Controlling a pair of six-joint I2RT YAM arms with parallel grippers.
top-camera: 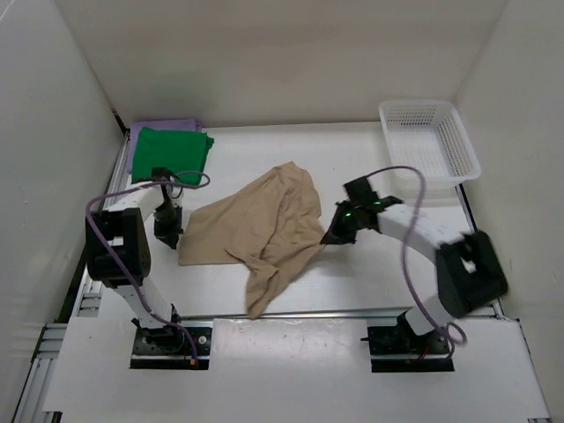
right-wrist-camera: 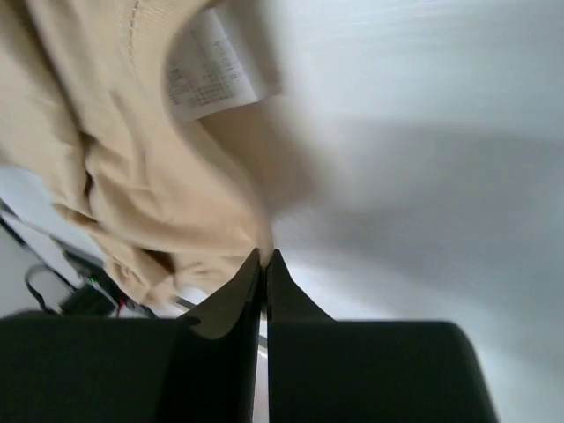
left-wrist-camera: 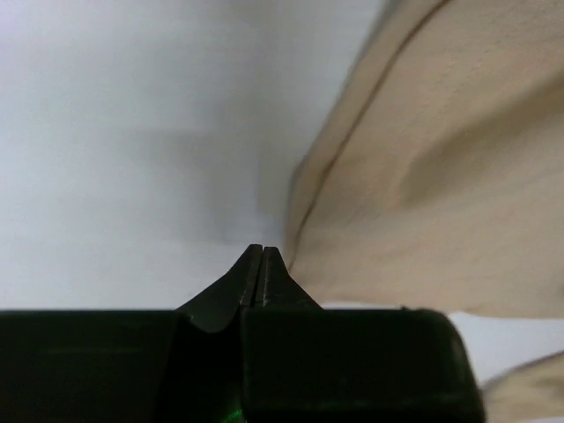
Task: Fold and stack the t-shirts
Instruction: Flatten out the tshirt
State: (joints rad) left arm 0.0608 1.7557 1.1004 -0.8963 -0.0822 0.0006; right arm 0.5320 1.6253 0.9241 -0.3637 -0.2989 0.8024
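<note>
beside the left end effector (top-camera: pixel 167 233) lies the tan t-shirt (top-camera: pixel 264 220).

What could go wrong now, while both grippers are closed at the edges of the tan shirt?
1. In the left wrist view, the left gripper is shut beside the hem of the tan shirt. It may hold no cloth, so a lift could fail.
2. The shirt lies bunched, with a twisted part toward the near edge. Pulling with the right gripper might tighten the wrinkles rather than flatten it.
</note>
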